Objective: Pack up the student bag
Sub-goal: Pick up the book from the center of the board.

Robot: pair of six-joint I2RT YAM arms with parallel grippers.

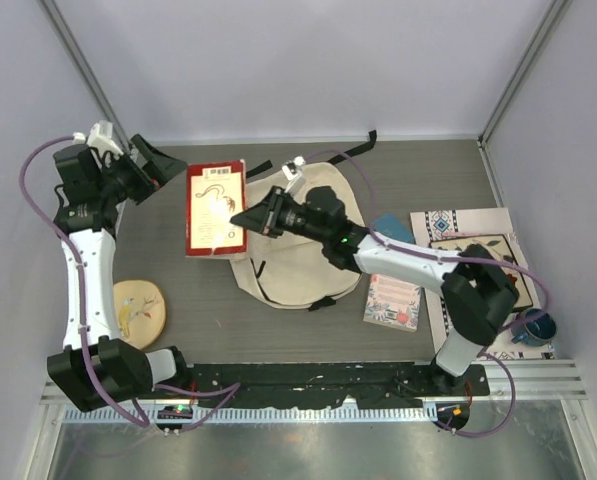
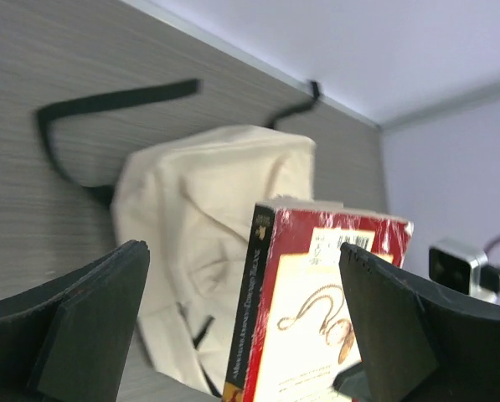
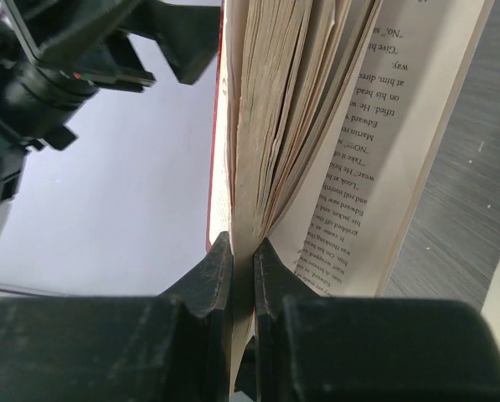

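Grey surface (image 1: 228, 320); student bag (image 1: 293, 272) lies flat mid-surface, partly under R arm; red book (image 1: 215, 210) over bag's far-left edge, fanned open; right pincer (image 1: 240, 218) nipped nearly closed on the cover and a sheaf of pages, other pages hanging loose; left pincer (image 1: 168, 168) spread wide, nothing in it, just beside the book. Step looks like book into bag: prob best that left pincer clamps the whole block near spine first, else pages splay/tear. Bag mouth hidden by arm; can't tell if book touches surface.
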